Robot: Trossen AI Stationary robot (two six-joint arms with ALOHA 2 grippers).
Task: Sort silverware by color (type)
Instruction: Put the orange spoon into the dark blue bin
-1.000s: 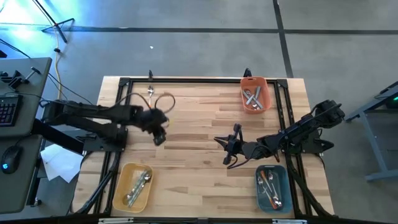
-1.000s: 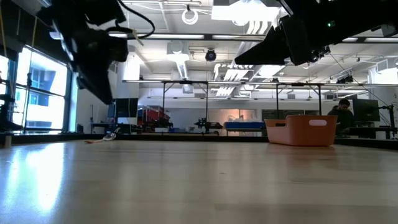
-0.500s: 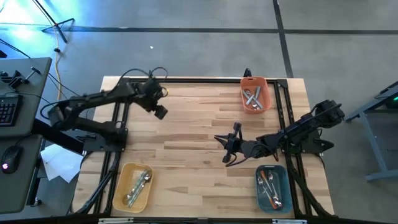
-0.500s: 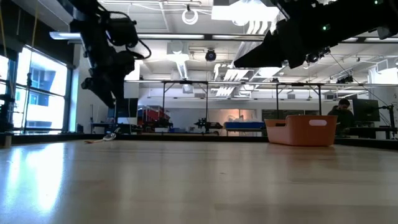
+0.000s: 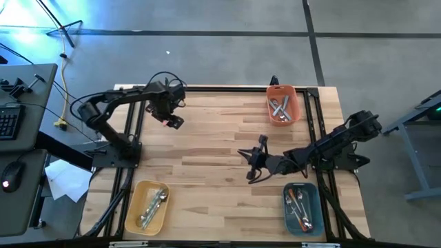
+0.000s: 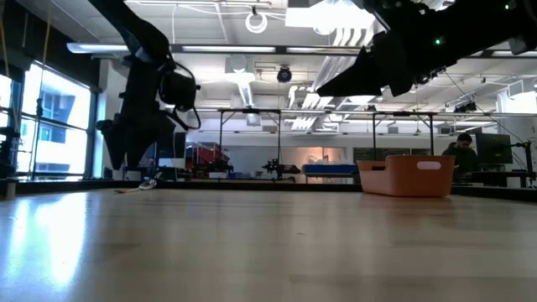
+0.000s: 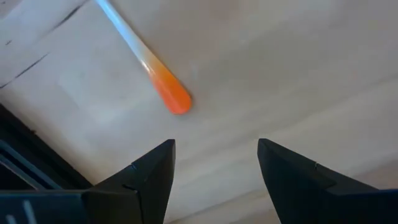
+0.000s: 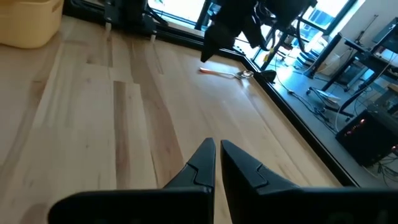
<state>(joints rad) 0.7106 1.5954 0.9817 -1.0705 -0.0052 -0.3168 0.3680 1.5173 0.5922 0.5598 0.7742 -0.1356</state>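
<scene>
An orange-handled piece of silverware (image 7: 168,90) lies flat on the table near its far left corner, also seen in the right wrist view (image 8: 225,73) and the low view (image 6: 138,186). My left gripper (image 7: 214,158) hangs open just above it, pointing down, with the orange handle end just beyond its fingertips. In the high view the left gripper (image 5: 170,119) hides the piece. My right gripper (image 8: 216,155) is shut and empty, held above the table's middle right (image 5: 241,154).
An orange bin (image 5: 282,105) with silver pieces stands at the far right. A yellow bin (image 5: 147,207) is at the near left and a blue bin (image 5: 301,209) at the near right, both holding silverware. A black frame (image 5: 207,88) runs along the far edge.
My left gripper has swung from the table's middle left toward the far left corner, sunk a little and turned to point down over the orange-handled piece. The piece itself has not moved.
</scene>
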